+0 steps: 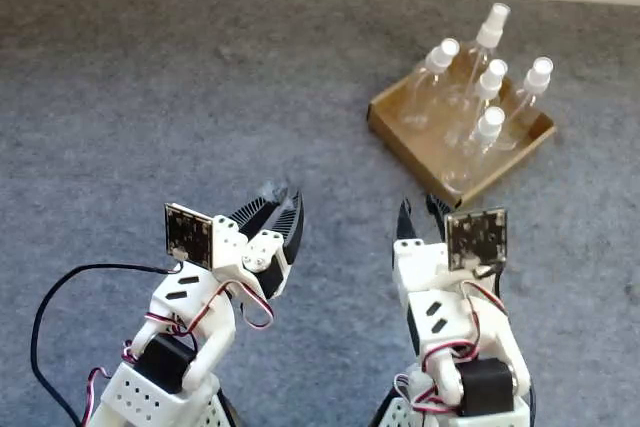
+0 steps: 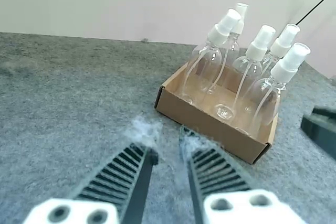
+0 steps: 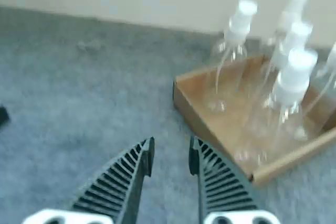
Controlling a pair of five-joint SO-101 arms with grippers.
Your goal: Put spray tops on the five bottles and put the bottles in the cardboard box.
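Grey carpeted table (image 1: 150, 97). Cardboard box (image 2: 210, 128) at 1 o'clock in the high view. Five bottles (image 1: 424, 89) stand inside, spray tops (image 1: 443, 50) fitted. Left gripper (image 1: 285, 199) at 7 o'clock, right gripper (image 1: 418, 207) at 5 o'clock. Both have fingers narrowly parted and empty.

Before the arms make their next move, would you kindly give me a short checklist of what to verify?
1. All five bottles in the box: ok.
2. A spray top on every bottle: ok.
3. Tops screwed tight: cannot tell.
4. The left gripper empty and open: ok.
5. The right gripper empty and open: ok.
6. Both grippers apart from the box: ok.
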